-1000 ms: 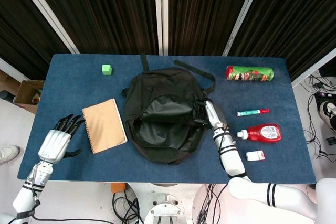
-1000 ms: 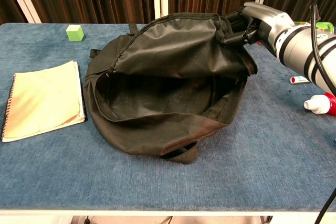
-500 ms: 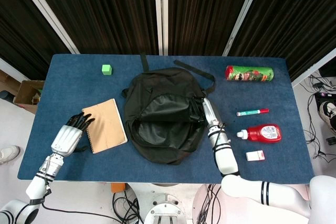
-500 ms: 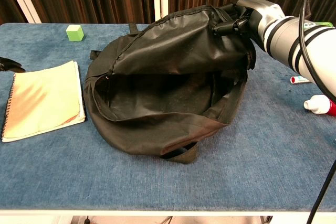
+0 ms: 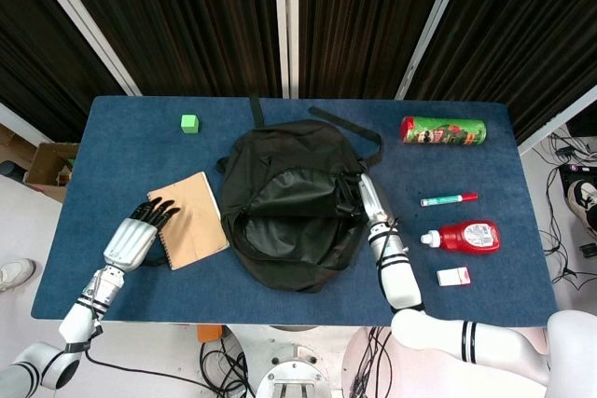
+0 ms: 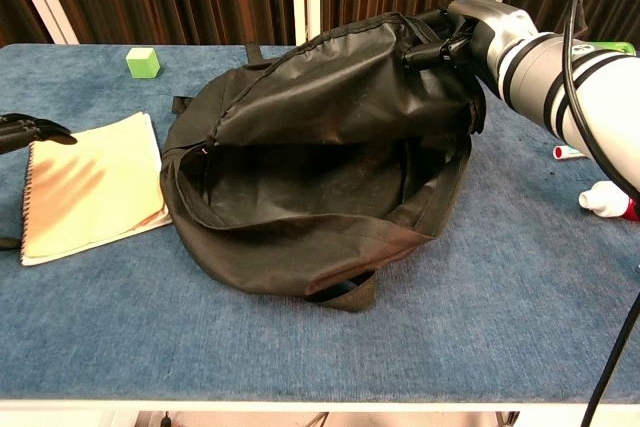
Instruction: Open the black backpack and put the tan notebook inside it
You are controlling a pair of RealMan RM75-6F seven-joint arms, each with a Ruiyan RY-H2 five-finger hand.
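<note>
The black backpack [image 5: 294,202] lies in the middle of the table with its mouth gaping wide toward me [image 6: 300,182]. My right hand [image 5: 365,200] grips the upper flap at the bag's right side and holds it raised [image 6: 468,32]. The tan spiral notebook [image 5: 191,221] lies flat just left of the bag [image 6: 90,187]. My left hand [image 5: 140,230] reaches in from the left with its fingers stretched out, and its fingertips [image 6: 35,132] rest on the notebook's spiral edge. It holds nothing.
A green cube [image 5: 189,123] sits at the back left. On the right stand a green chip can [image 5: 443,130], a marker [image 5: 449,199], a red bottle [image 5: 464,236] and a small white-and-red box [image 5: 453,276].
My left hand has moved right, from the table's left edge up to the notebook's spiral side. The notebook has shifted and turned slightly toward the bag. The right hand raised the flap a little.
</note>
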